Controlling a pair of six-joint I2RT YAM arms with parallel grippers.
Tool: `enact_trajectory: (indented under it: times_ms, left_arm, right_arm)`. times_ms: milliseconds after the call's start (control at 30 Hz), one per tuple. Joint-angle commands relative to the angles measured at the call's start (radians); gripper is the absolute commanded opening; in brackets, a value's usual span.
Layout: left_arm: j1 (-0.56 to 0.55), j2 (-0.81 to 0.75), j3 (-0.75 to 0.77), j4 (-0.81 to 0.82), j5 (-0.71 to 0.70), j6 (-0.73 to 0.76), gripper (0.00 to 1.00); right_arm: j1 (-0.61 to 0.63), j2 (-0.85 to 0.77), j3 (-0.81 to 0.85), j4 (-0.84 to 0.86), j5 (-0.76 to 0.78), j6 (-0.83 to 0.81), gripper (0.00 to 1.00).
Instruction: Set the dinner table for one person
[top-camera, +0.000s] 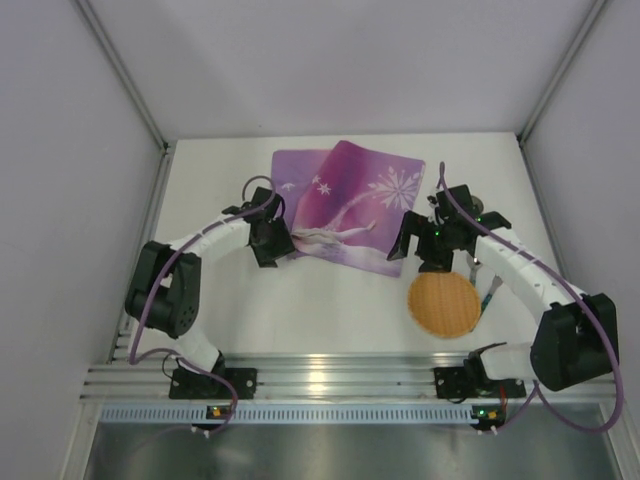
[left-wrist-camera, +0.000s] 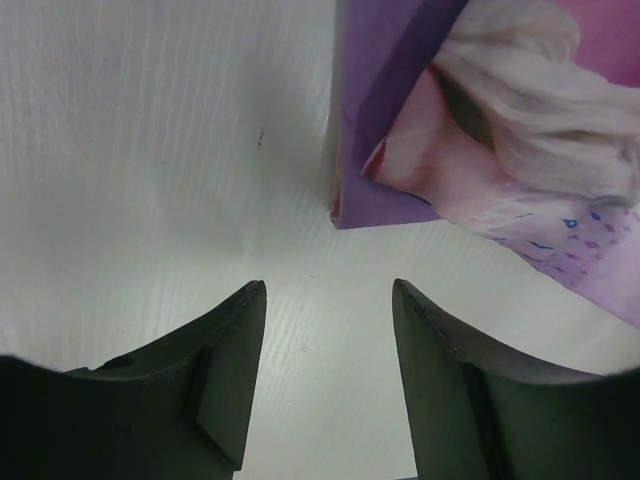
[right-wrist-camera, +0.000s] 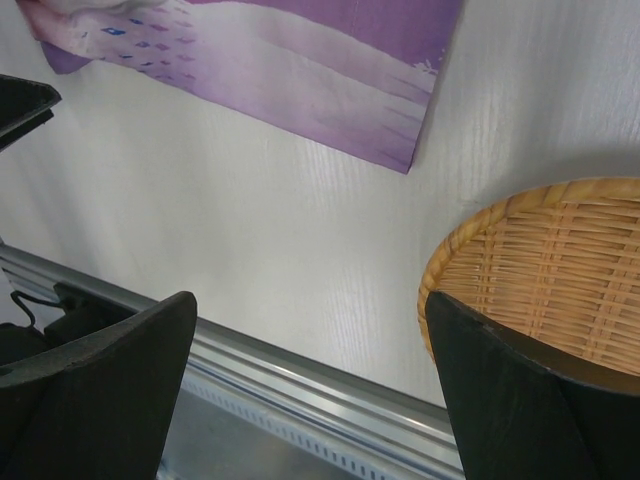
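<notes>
Found the dinner table (top-camera: 230, 320) lying white and matte beneath both arms, bounded at the near edge by the aluminium rail (top-camera: 320, 380). Located the left gripper (top-camera: 268, 243) left of centre, above bare tabletop and just beside the near left corner of the placemat (top-camera: 350, 205). Confirmed in the left wrist view that the jaws stood apart and held nothing, with only the table surface (left-wrist-camera: 150, 150) in the gap and the placemat corner (left-wrist-camera: 400, 150) ahead and to the right of the fingertips. Noted the placemat, purple-pink with a snowflake print, lying tilted at mid-table between the two grippers. Noted also a paler purple layer (top-camera: 295, 170) beneath its left part; could not tell whether this was a second sheet or a fold. Located the right gripper (top-camera: 435, 262) near the placemat's near right corner. Confirmed in the right wrist view that its jaws stood wide apart and empty over bare table (right-wrist-camera: 250, 230). Found a round wicker plate (top-camera: 443, 305) on the table toward the rail from that gripper, its near rim partly covered by the right-hand finger (right-wrist-camera: 520, 390) in the wrist view; could not tell whether finger and rim touched. Observed a thin utensil (top-camera: 490, 295) just right of the plate, partly hidden under the right arm, kind not discernible.
</notes>
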Motion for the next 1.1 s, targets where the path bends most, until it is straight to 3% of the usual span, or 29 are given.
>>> enact_trajectory:
  times_ms: [0,533,667,767,833,1067]
  left_arm:
    - [0.015,0.010,-0.011,0.072,-0.007,0.015,0.58]
    - [0.034,0.145,-0.016,0.180,0.016,0.052,0.52]
    - [0.034,0.159,0.001,0.194,0.016,0.066,0.42]
    - [0.034,0.175,0.018,0.195,0.024,0.078,0.23]
    - [0.035,0.188,0.027,0.184,0.024,0.086,0.00]
    - [0.035,0.197,0.042,0.161,0.026,0.101,0.00]
  right_arm:
    - [0.015,0.008,0.028,0.036,-0.012,0.007,0.97]
    - [0.013,0.025,-0.001,0.036,0.017,0.009,0.97]
    - [0.013,0.039,-0.001,0.038,0.025,0.007,0.96]
    - [0.013,0.054,-0.001,0.039,0.029,0.006,0.96]
    - [0.013,0.068,0.002,0.042,0.031,0.006,0.96]
    - [0.015,0.202,0.048,0.120,0.006,0.015,0.96]
